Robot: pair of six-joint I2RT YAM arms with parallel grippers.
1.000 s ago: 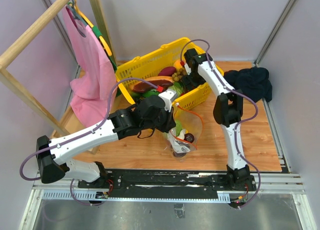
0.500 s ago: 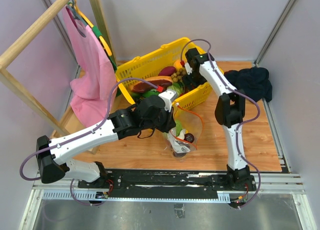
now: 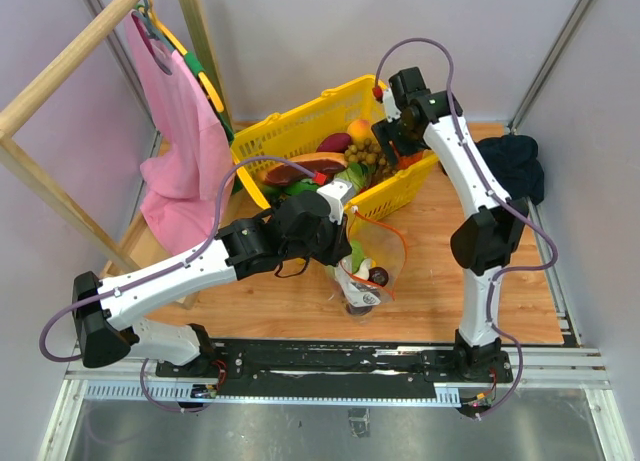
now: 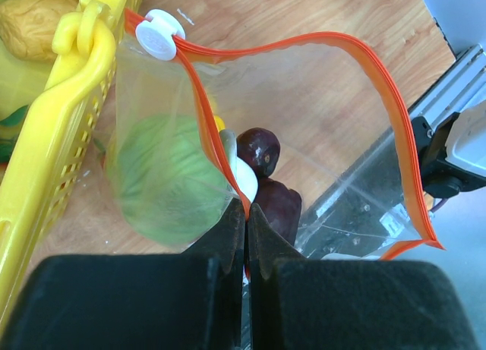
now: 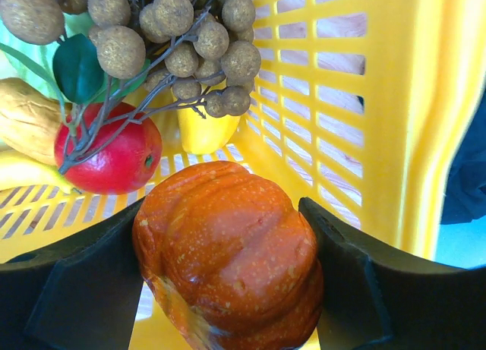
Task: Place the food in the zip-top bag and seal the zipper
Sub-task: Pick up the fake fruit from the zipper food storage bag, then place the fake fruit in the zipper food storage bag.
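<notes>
My left gripper is shut on the red-orange zipper edge of the clear zip-top bag, holding its mouth open beside the basket. Inside the bag lie a green cabbage and dark purple pieces. My right gripper is shut on an orange pumpkin, lifted above the right end of the yellow basket; it shows in the top view. In the basket lie a red fruit, a yellow pepper, a brown longan bunch and more food.
A wooden rack with a pink cloth stands at the left. A dark cloth lies at the right on the wooden board. A white zipper slider sits at the bag's corner against the basket rim.
My right arm has risen, lifting the orange pumpkin out of the basket's food pile. The left arm and bag have not moved.
</notes>
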